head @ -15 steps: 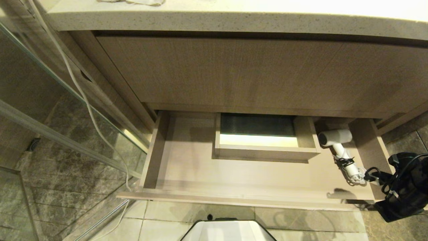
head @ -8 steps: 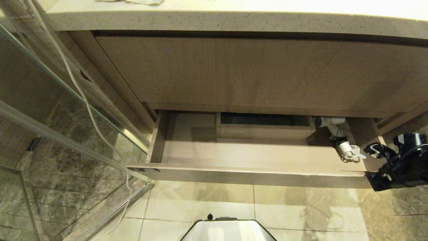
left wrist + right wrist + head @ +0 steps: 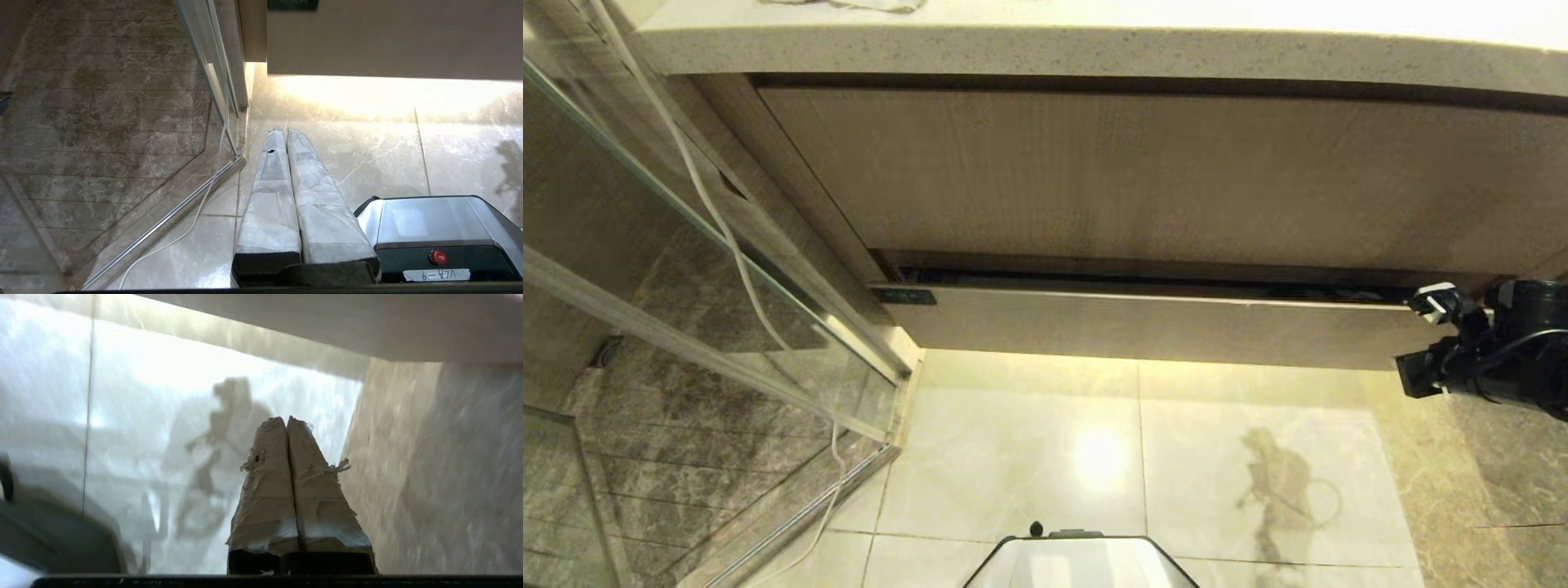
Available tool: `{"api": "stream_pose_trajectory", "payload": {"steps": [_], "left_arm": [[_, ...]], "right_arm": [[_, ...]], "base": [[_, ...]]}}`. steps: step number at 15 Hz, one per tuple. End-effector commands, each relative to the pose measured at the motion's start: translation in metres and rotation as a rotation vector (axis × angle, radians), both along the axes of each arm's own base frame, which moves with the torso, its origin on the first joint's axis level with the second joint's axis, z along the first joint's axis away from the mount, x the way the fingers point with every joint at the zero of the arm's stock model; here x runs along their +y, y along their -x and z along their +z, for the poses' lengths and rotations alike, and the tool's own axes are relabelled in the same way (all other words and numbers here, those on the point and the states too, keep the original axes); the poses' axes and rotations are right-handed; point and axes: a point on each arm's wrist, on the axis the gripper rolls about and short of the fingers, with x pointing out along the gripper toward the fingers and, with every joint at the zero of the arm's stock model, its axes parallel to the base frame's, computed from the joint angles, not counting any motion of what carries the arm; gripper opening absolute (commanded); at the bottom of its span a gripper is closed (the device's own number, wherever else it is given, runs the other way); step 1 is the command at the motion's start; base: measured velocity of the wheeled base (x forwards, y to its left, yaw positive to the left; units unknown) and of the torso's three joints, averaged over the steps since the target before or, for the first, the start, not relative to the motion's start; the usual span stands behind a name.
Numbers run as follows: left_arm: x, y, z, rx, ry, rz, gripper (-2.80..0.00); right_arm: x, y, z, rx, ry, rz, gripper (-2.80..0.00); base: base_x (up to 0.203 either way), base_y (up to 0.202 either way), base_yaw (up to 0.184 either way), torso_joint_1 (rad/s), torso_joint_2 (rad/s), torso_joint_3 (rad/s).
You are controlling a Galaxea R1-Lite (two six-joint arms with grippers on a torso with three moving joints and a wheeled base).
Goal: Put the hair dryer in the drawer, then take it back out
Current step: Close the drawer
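The drawer (image 3: 1160,327) is pushed almost fully in; only its narrow beige front and a thin dark gap above it show. The hair dryer is hidden from every view. My right gripper (image 3: 1436,298) sits at the right end of the drawer front, level with its top edge, shut and holding nothing. In the right wrist view its taped fingers (image 3: 269,469) are pressed together over the pale floor, with the drawer front (image 3: 367,326) just beyond. My left gripper (image 3: 282,131) hangs parked and shut over the floor tiles, short of the drawer's left end (image 3: 388,41).
A taller wood-grain panel (image 3: 1143,171) and stone countertop (image 3: 1045,49) rise above the drawer. A glass shower partition (image 3: 686,269) with a white cable (image 3: 727,237) hanging along it borders the left. My own base (image 3: 1078,563) stands on the floor tiles.
The drawer has slid from wide open to nearly closed, taking the hair dryer out of sight. My right gripper moved in toward the vanity along with the drawer's right end.
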Motion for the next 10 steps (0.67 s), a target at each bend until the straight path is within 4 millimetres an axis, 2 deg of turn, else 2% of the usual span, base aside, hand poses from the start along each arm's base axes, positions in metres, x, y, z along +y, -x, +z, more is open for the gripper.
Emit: {"api": "stream_pose_trajectory", "payload": {"steps": [1,2,4,8,10], "left_arm": [[0.000,0.000,0.000,0.002,0.000,0.000,-2.80],[0.000,0.000,0.000,0.002,0.000,0.000,-2.80],[0.000,0.000,0.000,0.002,0.000,0.000,-2.80],[0.000,0.000,0.000,0.002,0.000,0.000,-2.80],[0.000,0.000,0.000,0.002,0.000,0.000,-2.80]], "right_arm": [[0.007,0.022,0.029,-0.069,0.016,0.012,-2.80],[0.014,0.042,0.036,-0.067,0.010,0.021,-2.80],[0.024,0.072,0.037,-0.031,-0.009,0.032,-2.80],[0.047,0.147,0.072,-0.118,0.036,-0.015,-2.80],[0.049,0.167,0.067,-0.079,0.046,-0.103,-2.80]], "base": [[0.000,0.000,0.000,0.000,0.00,0.000],[0.000,0.000,0.000,0.000,0.00,0.000],[0.000,0.000,0.000,0.000,0.00,0.000],[0.000,0.000,0.000,0.000,0.00,0.000],[0.000,0.000,0.000,0.000,0.00,0.000]]}}
